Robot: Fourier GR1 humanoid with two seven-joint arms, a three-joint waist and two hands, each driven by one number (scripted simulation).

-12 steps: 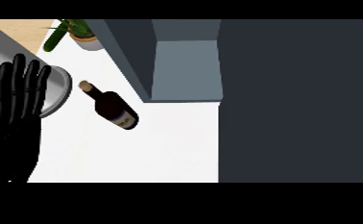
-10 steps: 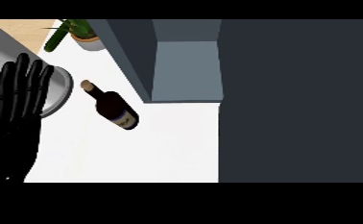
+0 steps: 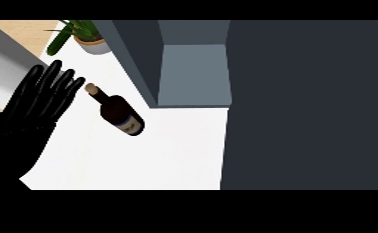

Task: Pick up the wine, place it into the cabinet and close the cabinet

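Dark glass, corked at the neck and labelled low on the body, the wine bottle (image 3: 119, 116) is on the white bench top (image 3: 148, 157) towards its left edge, neck pointing to the far left corner. From this steep angle I cannot tell whether it stands or lies. The black left hand (image 3: 40, 102) is at the bench's left edge with fingers straight and spread, holding nothing. Its fingertips are just beside the cork, and contact is not plain. The right hand shows nowhere.

I judge this as the reach before the pick-up: nothing is grasped and the bottle is not yet in the cabinet. The next move calls for the hand to come across to the bottle's body and curl round it below the neck, then lift it clear of the bench.

The dark grey cabinet (image 3: 193, 72) stands open at the far edge, near the bottle on its right, its paler inner floor showing. A broad dark panel (image 3: 295, 107), probably its door, fills the right side and bounds the bench there. Open white bench lies between bottle and near edge. A small potted green plant (image 3: 83, 36) occupies the far left corner, close to the hand's path.
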